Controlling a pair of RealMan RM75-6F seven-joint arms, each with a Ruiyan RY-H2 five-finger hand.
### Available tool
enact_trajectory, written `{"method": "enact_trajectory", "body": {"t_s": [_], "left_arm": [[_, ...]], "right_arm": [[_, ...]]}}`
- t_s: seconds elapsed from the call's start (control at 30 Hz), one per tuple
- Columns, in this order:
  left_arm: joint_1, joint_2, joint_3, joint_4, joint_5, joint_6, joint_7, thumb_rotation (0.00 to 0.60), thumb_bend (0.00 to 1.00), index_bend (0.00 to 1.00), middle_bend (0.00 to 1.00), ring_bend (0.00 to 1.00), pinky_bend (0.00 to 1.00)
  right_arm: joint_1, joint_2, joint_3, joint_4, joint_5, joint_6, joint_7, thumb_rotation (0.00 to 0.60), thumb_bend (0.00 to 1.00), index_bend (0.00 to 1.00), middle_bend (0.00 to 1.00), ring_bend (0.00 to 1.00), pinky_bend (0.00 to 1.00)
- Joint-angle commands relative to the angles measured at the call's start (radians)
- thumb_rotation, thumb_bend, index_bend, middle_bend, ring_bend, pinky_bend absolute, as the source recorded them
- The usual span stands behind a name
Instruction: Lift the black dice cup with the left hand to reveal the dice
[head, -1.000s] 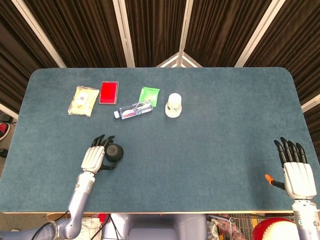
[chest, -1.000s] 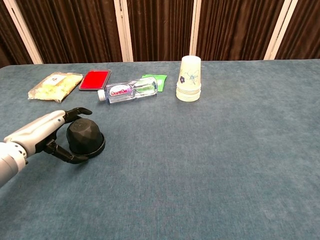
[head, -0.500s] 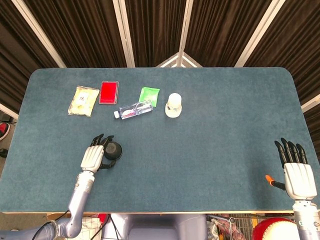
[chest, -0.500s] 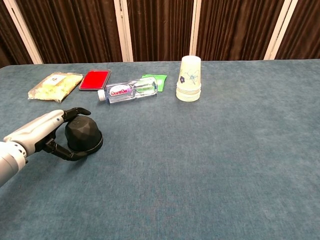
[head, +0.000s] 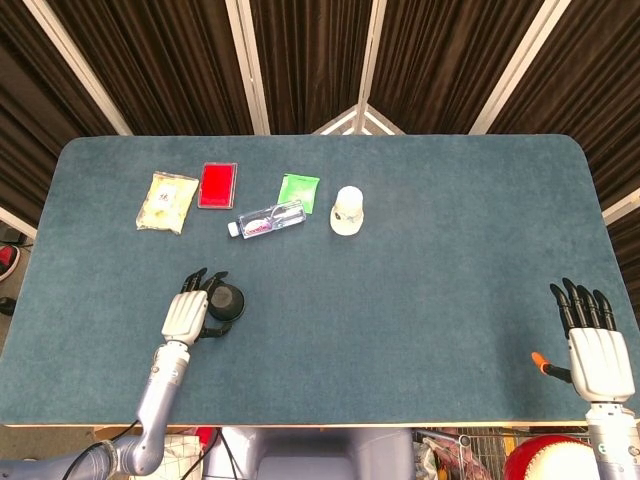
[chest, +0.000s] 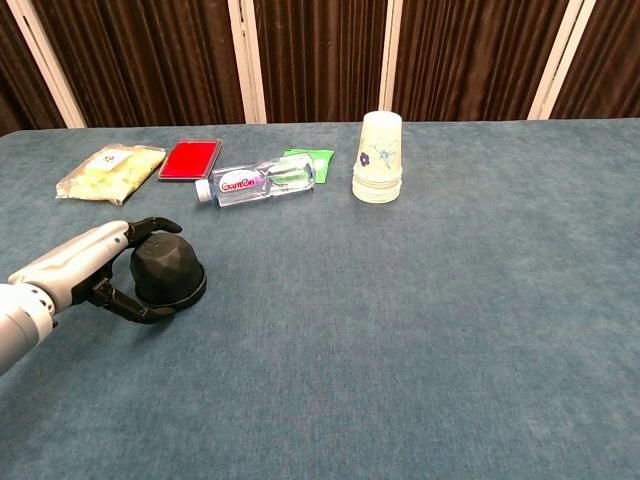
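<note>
Up at the back of the blue worktop (head: 430, 250) sits a row of bystanders: a yellow snack packet (chest: 108, 170), a red flat box (chest: 189, 158), a clear water bottle (chest: 257, 181) lying on its side, a green sachet (chest: 312, 160) just behind it, and a stack of paper cups (chest: 379, 158) standing upright. All of them are well apart from the action, nothing blocks the way.

Near the front left, the black dice cup (chest: 166, 270) sits upside down on the cloth, and the left hand (chest: 88, 265) wraps it, fingers round the far side and thumb curled round the base.

Compared with a second ago, the cup has slid slightly toward the hand; it stays down on the worktop.

The right hand (head: 592, 340) hovers at the front right corner, fingers straight and holding nothing, seen only from the head view. The cup hides any dice.
</note>
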Motion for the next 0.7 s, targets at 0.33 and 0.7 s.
{"method": "enact_trajectory", "body": {"t_s": [0.33, 0.7], "left_arm": [[0.004, 0.002, -0.006, -0.025, 0.004, 0.025, 0.005, 0.600, 0.44, 0.26, 0.36, 0.00, 0.00], [0.001, 0.106, -0.017, -0.268, 0.057, 0.075, 0.059, 0.600, 0.44, 0.31, 0.36, 0.00, 0.00]], "right_arm": [[0.012, 0.001, 0.008, 0.009, 0.008, -0.016, 0.012, 0.600, 0.15, 0.04, 0.02, 0.03, 0.01], [0.015, -0.004, 0.007, 0.017, 0.004, -0.016, 0.019, 0.600, 0.15, 0.04, 0.02, 0.03, 0.01]]}}
